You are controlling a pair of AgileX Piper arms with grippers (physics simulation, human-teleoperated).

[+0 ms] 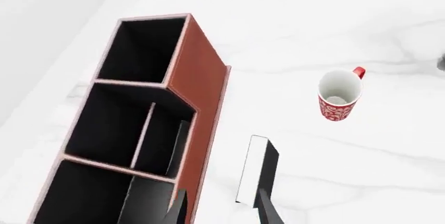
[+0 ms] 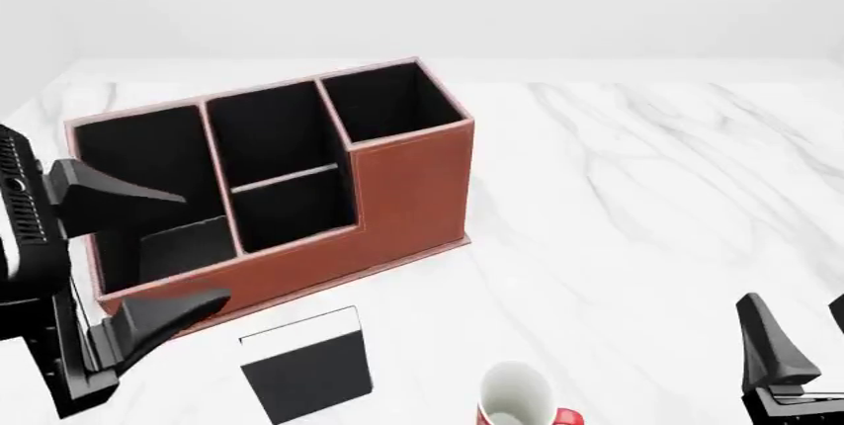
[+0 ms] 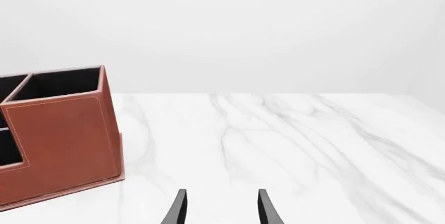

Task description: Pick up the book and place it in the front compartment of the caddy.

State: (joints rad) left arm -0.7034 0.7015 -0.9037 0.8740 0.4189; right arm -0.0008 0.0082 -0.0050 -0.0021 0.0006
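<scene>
Standing upright on the desk [image 2: 633, 198], the book [image 2: 308, 366] sits just right of the left gripper [image 2: 138, 257], whose fingers [image 2: 165, 313] gape empty, while the right gripper [image 3: 219, 208], also open, hangs well apart at the right.

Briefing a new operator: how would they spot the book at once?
Find the big brown caddy on the marble table. The book stands upright just before it, beside a red mug. It is thin, black and square, with a white strip along one edge.

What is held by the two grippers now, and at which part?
Nothing. Left gripper and right gripper are open and empty; the book stands on the table.
</scene>
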